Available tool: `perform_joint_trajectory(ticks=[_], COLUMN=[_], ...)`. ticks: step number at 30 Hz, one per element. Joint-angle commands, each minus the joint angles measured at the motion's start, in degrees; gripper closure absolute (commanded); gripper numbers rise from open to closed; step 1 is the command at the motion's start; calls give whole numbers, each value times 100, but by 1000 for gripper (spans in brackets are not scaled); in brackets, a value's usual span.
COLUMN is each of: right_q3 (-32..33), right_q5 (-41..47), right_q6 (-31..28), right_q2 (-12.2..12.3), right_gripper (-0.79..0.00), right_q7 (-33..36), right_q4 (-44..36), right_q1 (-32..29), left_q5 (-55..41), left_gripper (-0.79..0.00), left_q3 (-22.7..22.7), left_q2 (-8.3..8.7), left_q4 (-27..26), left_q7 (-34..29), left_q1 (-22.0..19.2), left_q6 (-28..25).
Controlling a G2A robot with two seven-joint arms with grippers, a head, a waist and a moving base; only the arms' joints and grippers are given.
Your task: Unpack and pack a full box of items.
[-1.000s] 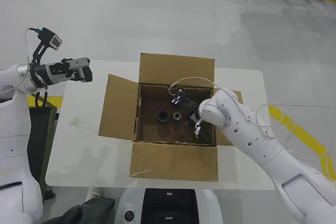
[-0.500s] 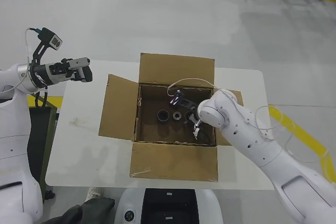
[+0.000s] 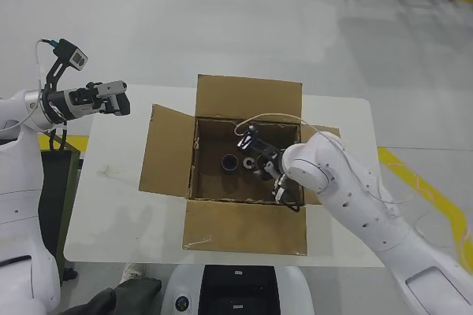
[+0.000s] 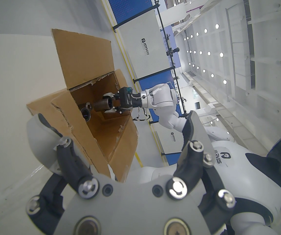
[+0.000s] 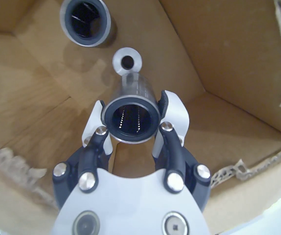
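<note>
Right hand (image 5: 133, 101) inside box (image 3: 169, 153), fingers clamped across top end of steel sleeve (image 5: 134, 89). Sleeve long axis in line with hand, far end toward box floor; cannot tell if it touches floor. Judged way out: straight up through open top. Small ring (image 5: 117, 62) just beside sleeve's far end. Larger sleeve (image 5: 64, 20) beyond it, upright, apart. Box walls and flaps close round wrist: likely snag points on lift. Left hand (image 3: 120, 100) well apart, over far bench (image 3: 110, 205) corner, fingers spread, empty.

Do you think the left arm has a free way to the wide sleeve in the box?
Likely yes: the box is open above the wide sleeve, though the right arm crowds it.
</note>
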Motion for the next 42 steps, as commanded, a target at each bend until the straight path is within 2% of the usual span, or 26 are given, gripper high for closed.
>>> perform_joint_trajectory(ticks=[1,10,17,35,42], right_q3=[72,348,891,2609,3090], right_q5=[-30,-382,-360,737,745], right_q6=[37,230,372,164,-29], right_q2=[30,127,240,478,557], right_gripper=[0,0,0,0,0], right_q7=[54,53,-145,-1299,-1494], right_q4=[-305,-1034,-1758,-2803,-2982], right_q1=[-113,-493,-954,-2118,-2392], left_q5=[0,0,0,0,0], left_gripper=[-785,-785,-785,-785,-785], left_q3=[0,0,0,0,0], left_q2=[0,0,0,0,0], left_q4=[0,0,0,0,0], left_q7=[0,0,0,0,0], left_q1=[0,0,0,0,0], left_q6=[0,0,0,0,0])
